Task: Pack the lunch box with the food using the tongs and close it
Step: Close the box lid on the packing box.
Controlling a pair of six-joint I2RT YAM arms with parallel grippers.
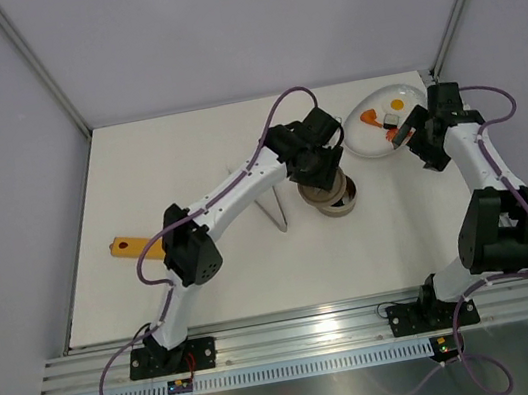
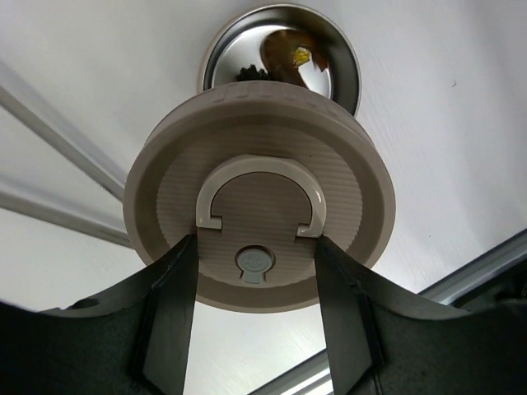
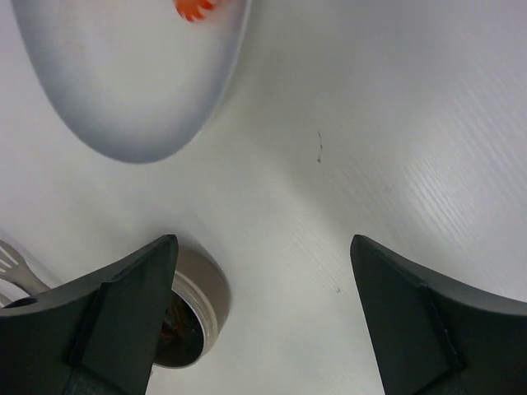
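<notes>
Left gripper (image 2: 255, 243): clamped on the lid (image 2: 259, 210). Both fingers (image 2: 173, 313) bear on the lid's raised middle, one to each side of the small round boss below the pale curved handle. The lid is held flat-face toward the wrist camera and tilted.

The tin (image 2: 284, 49) sits just beyond the lid's far edge, open side up. Whether lid and tin touch cannot be told. Food (image 2: 290, 51) lies in the tin: an orange-brown piece with a yellow fleck, and a dark piece at the rim nearest the lid.

In the top view the left gripper (image 1: 322, 162) is directly over the lid and tin, near the middle of the table (image 1: 185, 150).

The tongs (image 1: 274, 206) lie flat on the table to the left of that gripper, near but apart from it and free of both arms.

Right gripper (image 3: 263, 247): fingers wide apart, nothing between them, bare tabletop below. In the top view the right gripper (image 1: 403, 134) is at the near edge of the white oval plate (image 1: 369, 147), which lies just right of the left gripper. An orange piece (image 1: 370, 117) and a yellow-white piece (image 1: 398, 104) rest on the plate.

A flat orange-yellow block (image 1: 130, 247) lies well to the left, beside the left arm's elbow.
</notes>
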